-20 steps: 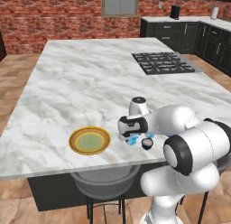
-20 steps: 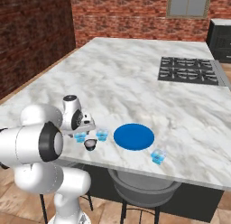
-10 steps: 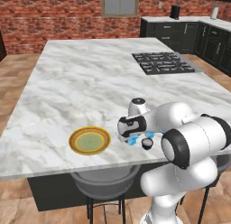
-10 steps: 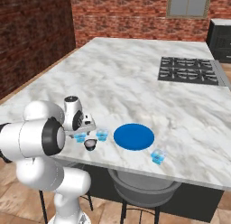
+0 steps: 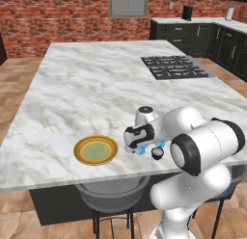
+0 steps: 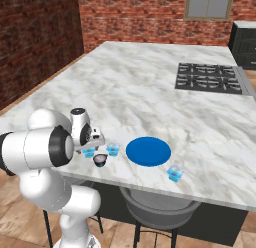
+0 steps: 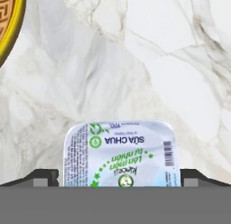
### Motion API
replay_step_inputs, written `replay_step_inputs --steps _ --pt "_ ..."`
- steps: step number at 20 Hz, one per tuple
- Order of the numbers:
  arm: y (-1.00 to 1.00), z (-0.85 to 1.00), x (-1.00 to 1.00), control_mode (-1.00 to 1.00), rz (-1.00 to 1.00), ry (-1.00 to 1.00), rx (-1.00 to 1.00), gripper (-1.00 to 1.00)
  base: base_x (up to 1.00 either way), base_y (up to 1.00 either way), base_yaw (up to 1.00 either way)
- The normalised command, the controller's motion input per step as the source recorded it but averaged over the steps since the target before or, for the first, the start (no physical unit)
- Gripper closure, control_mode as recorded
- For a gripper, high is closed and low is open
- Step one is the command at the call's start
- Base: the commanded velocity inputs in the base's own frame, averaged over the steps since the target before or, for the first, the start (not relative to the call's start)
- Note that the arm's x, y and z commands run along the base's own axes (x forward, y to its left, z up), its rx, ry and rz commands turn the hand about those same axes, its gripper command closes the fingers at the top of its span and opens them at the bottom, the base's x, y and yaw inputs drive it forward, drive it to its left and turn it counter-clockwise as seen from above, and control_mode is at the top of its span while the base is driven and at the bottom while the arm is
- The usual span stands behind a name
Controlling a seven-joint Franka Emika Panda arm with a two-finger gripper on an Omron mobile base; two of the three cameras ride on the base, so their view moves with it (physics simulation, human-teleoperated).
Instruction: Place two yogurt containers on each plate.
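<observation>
Polished veined marble counter (image 5: 87, 88), glossy yellow-rimmed plate (image 5: 95, 150), smooth blue plate (image 6: 148, 151), printed foil-lidded yogurt cup (image 7: 121, 154)

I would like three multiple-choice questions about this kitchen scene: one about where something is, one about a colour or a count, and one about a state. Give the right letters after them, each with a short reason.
1. Where does the blue plate lie?
A. On the marble counter, near its front edge
B. On the stove
C. On the floor

2. How many yogurt cups are seen on the counter in the right base view?
A. One
B. Two
C. Four

3. How does the gripper stand?
A. Shut on a plate
B. Open, with a yogurt cup between its tips
C. Shut on nothing

Answers:
1. A, the plate rests flat on the marble by the front edge.
2. C, three pale blue cups and one dark cup show there.
3. B, the hand view shows the two tips apart, one at each side of the cup's lid.
</observation>
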Motion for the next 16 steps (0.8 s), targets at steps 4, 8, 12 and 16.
replay_step_inputs --steps 4,8,12,16 --pt "0.08 -0.05 0.10 -1.00 0.00 0.00 0.00 -1.00 0.00 0.00 0.00" --pt "0.00 -0.03 0.06 -1.00 0.00 0.00 0.00 -1.00 0.00 0.00 0.00" --pt "0.00 -0.08 0.00 -1.00 0.00 0.04 0.00 -1.00 0.00 0.00 0.00" --pt "0.00 -0.16 0.00 -1.00 0.00 0.12 0.00 -1.00 0.00 0.00 0.00"
